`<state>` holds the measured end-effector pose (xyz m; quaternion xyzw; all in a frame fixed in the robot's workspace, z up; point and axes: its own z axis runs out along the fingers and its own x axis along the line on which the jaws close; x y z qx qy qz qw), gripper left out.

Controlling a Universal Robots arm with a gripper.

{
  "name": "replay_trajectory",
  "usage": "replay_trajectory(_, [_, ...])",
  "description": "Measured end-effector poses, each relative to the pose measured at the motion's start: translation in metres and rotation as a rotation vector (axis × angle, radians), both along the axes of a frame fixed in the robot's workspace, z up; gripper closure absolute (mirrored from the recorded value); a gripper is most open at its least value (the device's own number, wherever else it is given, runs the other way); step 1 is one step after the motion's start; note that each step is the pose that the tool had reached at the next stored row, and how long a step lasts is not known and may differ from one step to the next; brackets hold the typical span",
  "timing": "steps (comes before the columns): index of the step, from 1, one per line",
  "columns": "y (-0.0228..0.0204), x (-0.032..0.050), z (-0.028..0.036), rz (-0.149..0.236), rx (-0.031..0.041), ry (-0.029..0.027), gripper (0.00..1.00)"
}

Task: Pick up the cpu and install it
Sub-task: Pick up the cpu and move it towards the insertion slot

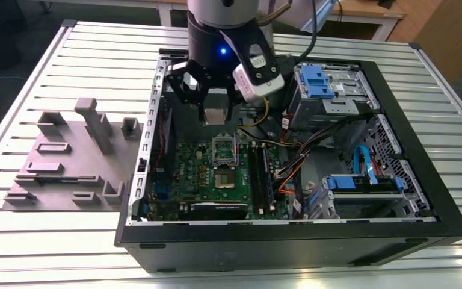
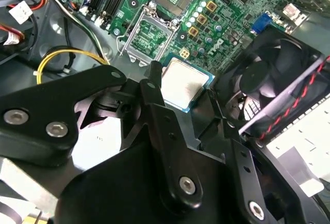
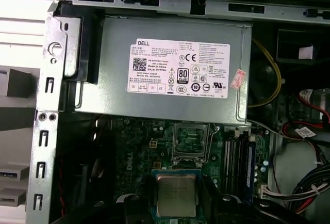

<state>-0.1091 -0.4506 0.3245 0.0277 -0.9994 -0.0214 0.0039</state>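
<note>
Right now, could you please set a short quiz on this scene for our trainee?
1. True or false: the gripper holds the cpu.
2. Choose one. The cpu is: A. held clear of the socket; B. seated in the socket; C. clamped under the socket's frame.
3. Fill the gap: the grey power supply bears a ____ label.
Key: 1 true; 2 A; 3 white.

An open black computer case [image 1: 295, 244] lies mid-frame on a slatted table [image 1: 94, 72]. A grey fixture [image 1: 62, 162] sits at the exterior view's left.
</note>
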Motion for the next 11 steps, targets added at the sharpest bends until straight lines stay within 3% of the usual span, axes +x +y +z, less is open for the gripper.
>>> replay_trajectory(11, [-0.0016, 0.0068, -0.0095, 0.000, -0.0086, -0.0001, 0.53])
